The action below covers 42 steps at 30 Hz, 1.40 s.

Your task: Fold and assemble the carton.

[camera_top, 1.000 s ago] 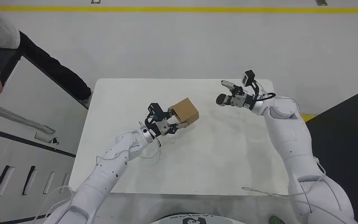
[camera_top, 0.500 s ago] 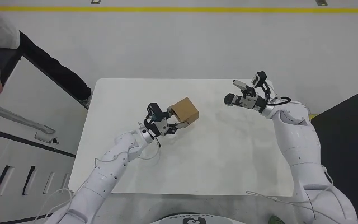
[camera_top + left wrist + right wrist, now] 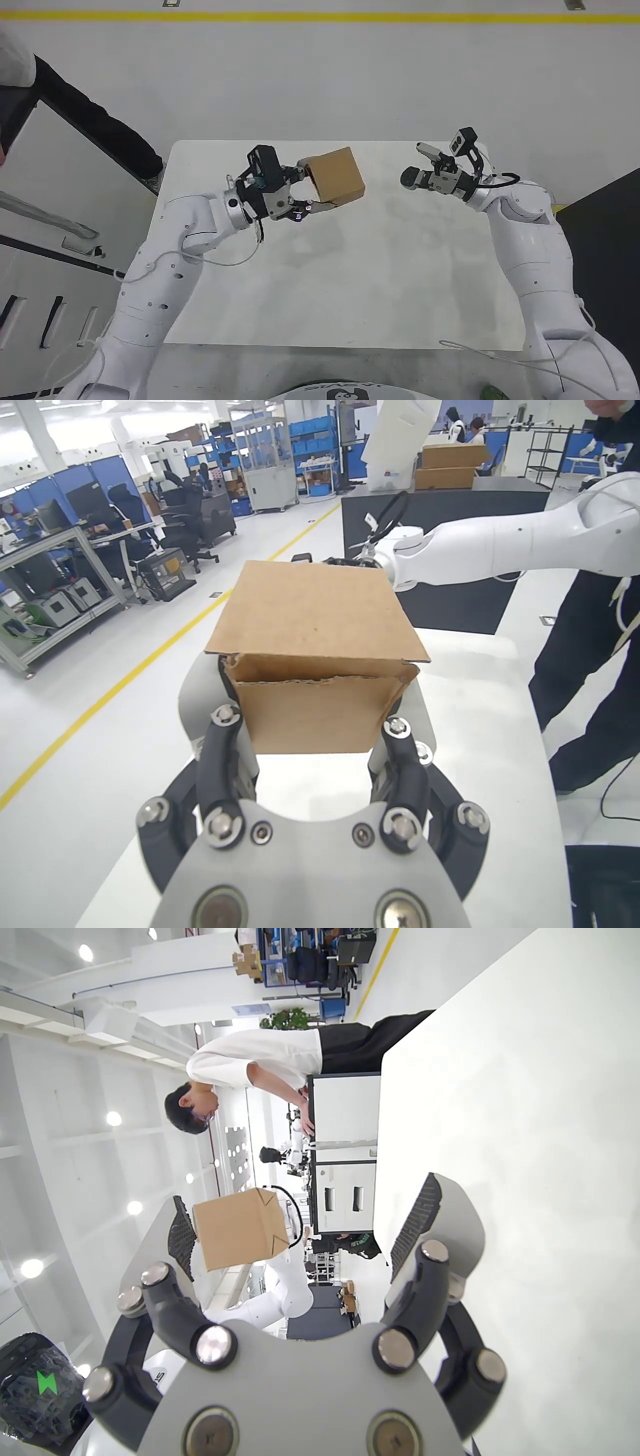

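Carton point(image 3: 335, 176) clamped in left gripper point(image 3: 303, 190) over table's point(image 3: 400, 290) far edge, ragged flap point(image 3: 315, 715) visible from left wrist; right gripper point(image 3: 414, 165) wide, empty.

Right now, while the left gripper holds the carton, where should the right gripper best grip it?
Probably the free end of the carton, approached from the side opposite the left gripper: its walls there are bare, flat, parallel, and the right gripper is open.

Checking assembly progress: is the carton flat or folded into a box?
Folded into a box: the carton in the left pincer shows squared faces, though its near end is open.
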Each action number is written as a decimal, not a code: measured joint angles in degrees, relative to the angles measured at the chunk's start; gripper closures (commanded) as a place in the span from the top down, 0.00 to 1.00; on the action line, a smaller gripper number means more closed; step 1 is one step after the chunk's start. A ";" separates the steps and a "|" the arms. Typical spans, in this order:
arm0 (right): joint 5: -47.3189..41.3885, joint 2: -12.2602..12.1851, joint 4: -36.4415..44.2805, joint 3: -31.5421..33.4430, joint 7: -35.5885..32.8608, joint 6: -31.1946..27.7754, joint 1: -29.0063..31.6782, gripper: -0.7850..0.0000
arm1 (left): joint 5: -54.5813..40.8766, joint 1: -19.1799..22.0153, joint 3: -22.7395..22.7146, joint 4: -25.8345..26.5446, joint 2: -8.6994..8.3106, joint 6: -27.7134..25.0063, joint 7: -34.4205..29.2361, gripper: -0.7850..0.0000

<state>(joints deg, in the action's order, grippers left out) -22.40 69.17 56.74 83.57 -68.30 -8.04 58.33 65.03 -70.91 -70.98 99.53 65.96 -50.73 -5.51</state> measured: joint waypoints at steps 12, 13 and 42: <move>0.00 0.00 0.00 0.00 0.00 0.00 0.00 1.00 | -0.85 -0.22 -0.10 1.20 -0.03 0.66 -0.51 0.00; 0.00 0.00 0.00 0.00 0.00 0.00 0.00 1.00 | -1.39 -0.28 -0.52 1.95 -0.15 0.46 -0.79 0.00; 0.00 0.00 0.00 0.00 0.00 0.00 0.00 1.00 | -26.51 -2.12 -10.14 15.16 -6.14 -7.28 -20.20 0.00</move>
<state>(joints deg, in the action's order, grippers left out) -22.40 69.17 56.74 83.57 -68.30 -8.04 58.33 38.52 -73.03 -81.12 114.69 59.82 -58.00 -25.71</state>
